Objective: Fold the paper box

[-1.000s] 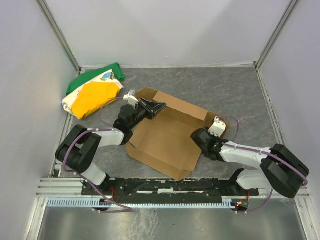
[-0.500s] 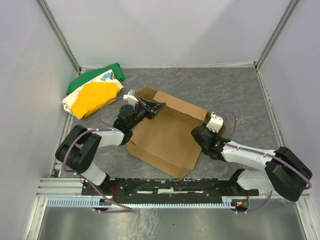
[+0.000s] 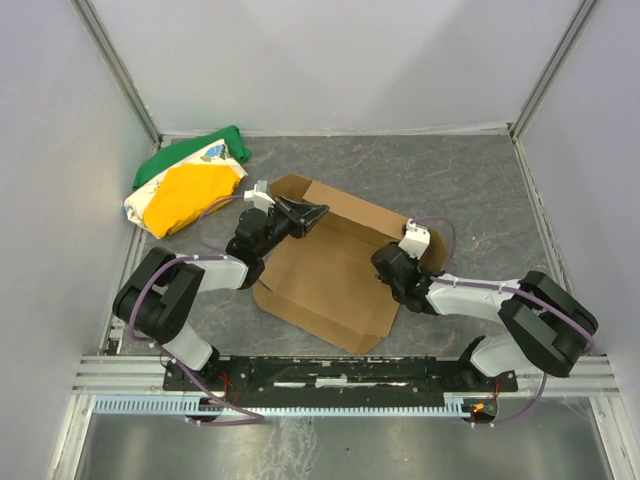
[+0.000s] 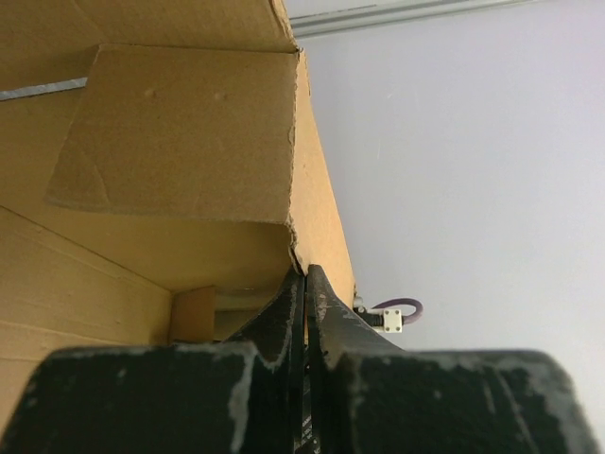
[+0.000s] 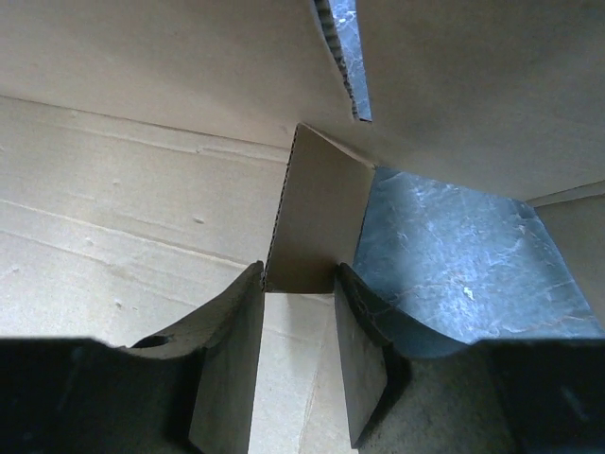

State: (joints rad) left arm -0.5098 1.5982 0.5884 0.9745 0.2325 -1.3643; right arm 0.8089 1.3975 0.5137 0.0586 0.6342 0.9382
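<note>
Green-yellow cloth bundle (image 3: 188,180) on grey table (image 3: 400,170)

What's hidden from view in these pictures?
Top view: right fingers, hidden under the right arm.
Left wrist view: most of the paper box, cut off by the frame; left fingers cover the pinched edge.
Right wrist view: whether the fingers touch the flap.

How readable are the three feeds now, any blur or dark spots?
Top external: evenly lit and sharp, brown cardboard paper box clear. Left wrist: left gripper dark and soft, cardboard crisp. Right wrist: black bottom corners beside the right gripper, corrugation sharp.
</note>
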